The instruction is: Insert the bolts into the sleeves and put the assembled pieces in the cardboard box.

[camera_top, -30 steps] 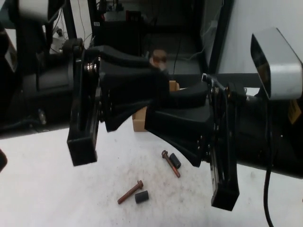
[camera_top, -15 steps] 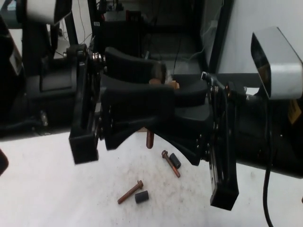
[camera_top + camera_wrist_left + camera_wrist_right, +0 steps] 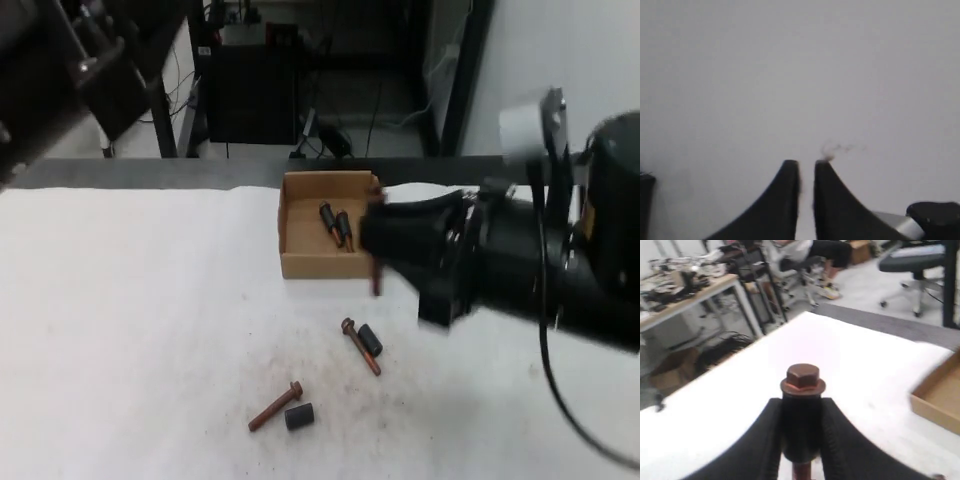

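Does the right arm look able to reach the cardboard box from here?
Probably yes: the right hand, gripping a sleeved bolt, hangs close beside the cardboard box, with nothing between them.

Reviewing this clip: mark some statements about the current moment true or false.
1. The right gripper holds a bolt seated in a sleeve. True.
2. The cardboard box has nothing in it. False: two assembled pieces lie inside.
3. Two loose bolts lie on the bench, each beside a loose sleeve. True.
4. The left gripper grips a sleeve. False: its fingers are almost together with nothing between them.
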### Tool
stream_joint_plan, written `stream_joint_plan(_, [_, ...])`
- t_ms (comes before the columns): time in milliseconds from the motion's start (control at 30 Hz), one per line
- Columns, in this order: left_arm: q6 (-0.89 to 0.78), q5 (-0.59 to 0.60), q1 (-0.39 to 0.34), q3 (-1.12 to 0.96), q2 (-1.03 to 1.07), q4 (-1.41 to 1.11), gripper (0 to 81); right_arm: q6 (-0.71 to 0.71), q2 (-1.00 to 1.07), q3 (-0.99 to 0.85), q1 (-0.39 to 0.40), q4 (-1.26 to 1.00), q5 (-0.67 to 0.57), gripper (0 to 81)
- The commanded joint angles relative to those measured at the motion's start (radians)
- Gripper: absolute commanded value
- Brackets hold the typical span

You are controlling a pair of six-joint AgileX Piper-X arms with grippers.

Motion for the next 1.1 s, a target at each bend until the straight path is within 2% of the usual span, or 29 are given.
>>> stream_joint_plan(0, [0.059,-0.015,0.009,-0.010,-0.008,0.129,0.3,0.025,0.043,-0.136,-0.087,0.237,0.099,0.8])
stream_joint_plan(100, [0.111,-0.041,0.009,-0.010,-0.008,0.369,0.3,0.025,0.135,-0.259,-0.137,0.339,0.099,0.8])
stream_joint_plan(233, [0.212,-0.172,0.009,-0.010,-0.005,0.746,0.3,0.025,0.326,-0.463,-0.172,0.510,0.102,0.8])
stream_joint_plan(367, [0.289,-0.257,0.009,-0.010,0.012,1.057,0.3,0.023,0.556,-0.737,-0.173,0.708,0.140,0.8])
stream_joint_plan(467, [0.299,-0.271,0.009,-0.006,0.033,1.202,0.3,0.023,0.732,-0.937,-0.173,0.828,0.151,0.8])
stream_joint_plan(767, [0.299,-0.271,0.009,0.028,0.045,1.297,0.3,0.023,1.150,-1.438,-0.173,1.087,0.230,0.8])
stream_joint_plan(1067, [0.299,-0.271,0.009,0.028,0.045,1.297,0.3,0.025,1.283,-1.566,-0.186,1.117,0.237,0.8])
